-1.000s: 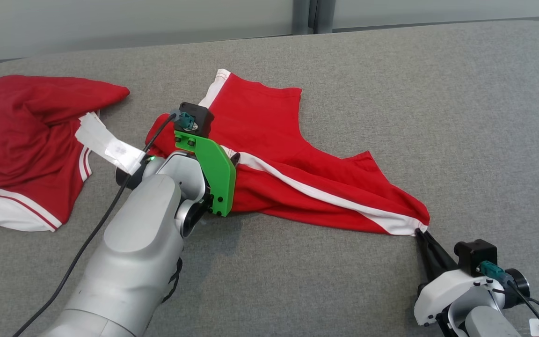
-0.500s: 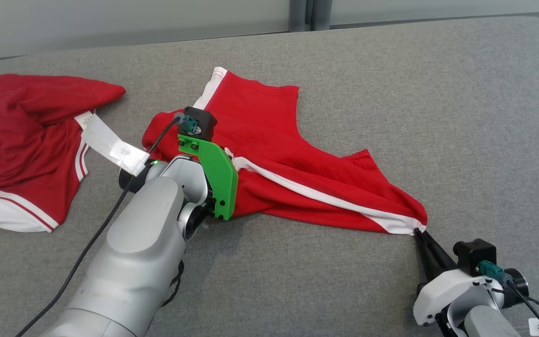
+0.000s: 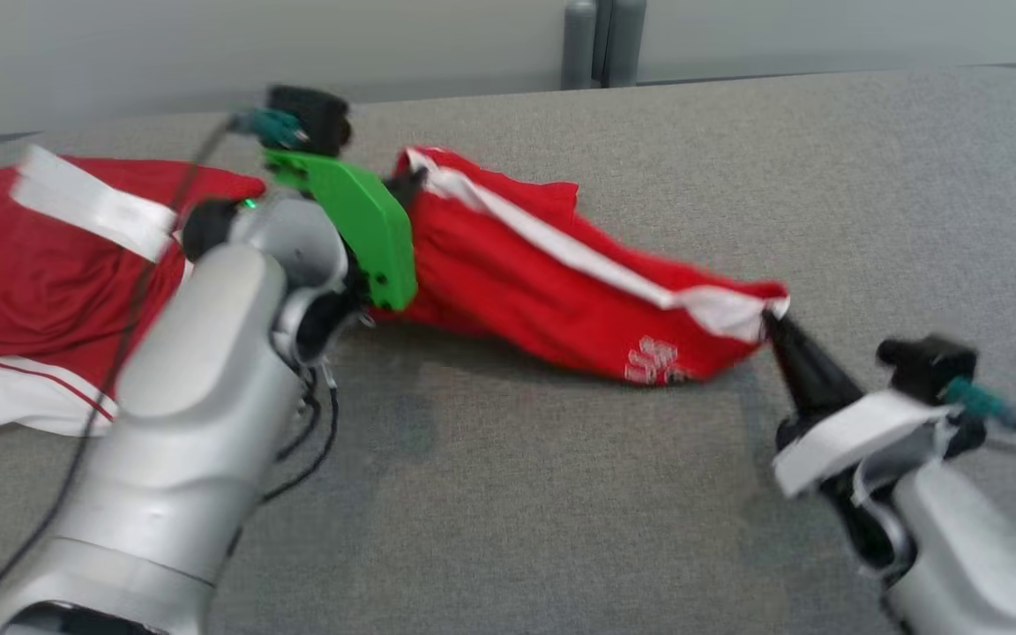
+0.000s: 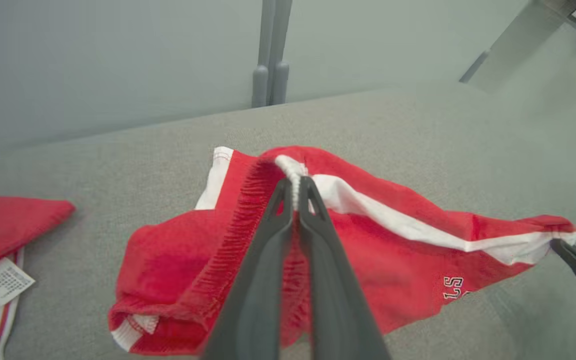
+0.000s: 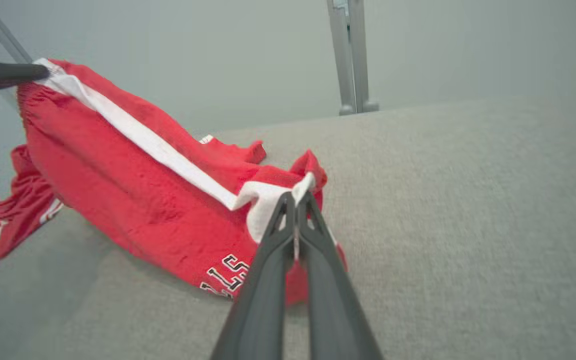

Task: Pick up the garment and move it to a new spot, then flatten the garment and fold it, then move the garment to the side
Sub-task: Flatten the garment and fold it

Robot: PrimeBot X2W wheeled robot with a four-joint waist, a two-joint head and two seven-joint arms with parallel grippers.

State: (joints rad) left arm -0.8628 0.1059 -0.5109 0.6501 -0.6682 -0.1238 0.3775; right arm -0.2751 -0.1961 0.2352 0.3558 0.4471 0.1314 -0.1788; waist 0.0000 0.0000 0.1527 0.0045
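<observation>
The garment (image 3: 543, 300) is a pair of red shorts with a white side stripe and white lettering, hanging stretched between my two grippers above the grey table (image 3: 561, 511). My left gripper (image 3: 408, 183) is shut on the gathered waistband, seen close in the left wrist view (image 4: 295, 181) with the garment (image 4: 393, 240) sagging below. Pinching the white hem corner at the other end is my right gripper (image 3: 768, 319), shut, as the right wrist view confirms (image 5: 296, 197). The garment (image 5: 133, 185) droops and its lower part brushes the table.
A second red garment (image 3: 23, 282) with white trim and a white label lies on the table's left side, behind my left forearm. A grey post (image 3: 601, 44) and a pale wall stand beyond the table's far edge. Bare grey table lies to the front and right.
My left gripper shut on the waistband, then both grippers rose, lifting and stretching the garment off the table. The head camera has also shifted.
</observation>
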